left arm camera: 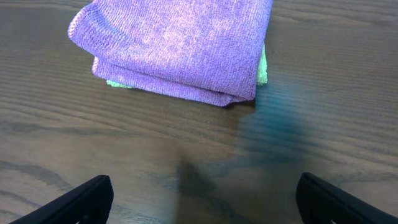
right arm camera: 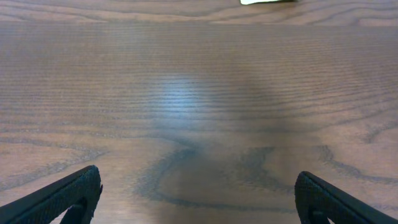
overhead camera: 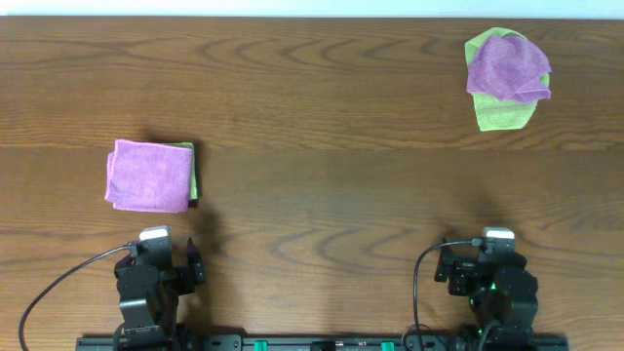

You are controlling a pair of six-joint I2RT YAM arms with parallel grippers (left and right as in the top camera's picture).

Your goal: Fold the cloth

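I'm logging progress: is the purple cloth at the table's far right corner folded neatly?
No, that purple cloth lies crumpled in a loose heap on a green cloth.

You will find no readable text, label, brand or number in any view: none on the folded purple microfibre cloth (overhead camera: 148, 175), the crumpled purple-and-green cloth pile (overhead camera: 505, 76), or the brown wood-grain table (overhead camera: 322, 127).
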